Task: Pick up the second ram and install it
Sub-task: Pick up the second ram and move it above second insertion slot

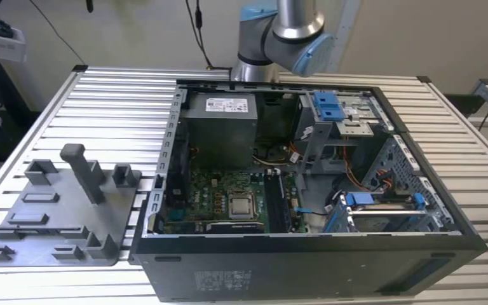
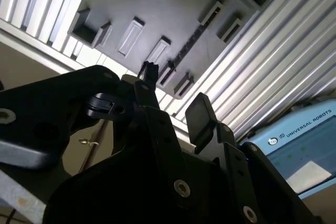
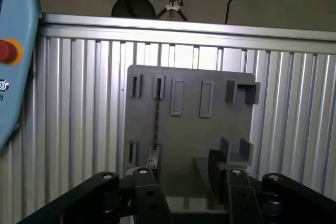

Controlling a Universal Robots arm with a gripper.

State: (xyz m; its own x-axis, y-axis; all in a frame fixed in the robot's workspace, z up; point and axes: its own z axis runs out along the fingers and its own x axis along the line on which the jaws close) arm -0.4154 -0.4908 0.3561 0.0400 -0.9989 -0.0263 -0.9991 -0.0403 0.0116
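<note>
The second ram stands on edge in a slot of the grey tray — kept upright, I reckon, for an easy pinch. My gripper faces it, fingers apart — nothing held.

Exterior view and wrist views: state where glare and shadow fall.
Exterior view: even light, computer case interior shaded. First wrist view: glare band on the table beyond the grey tray. Second wrist view: gripper a dark silhouette, table slats glaring.

On the table, the fixture plate lies at the exterior view's left of the case.
</note>
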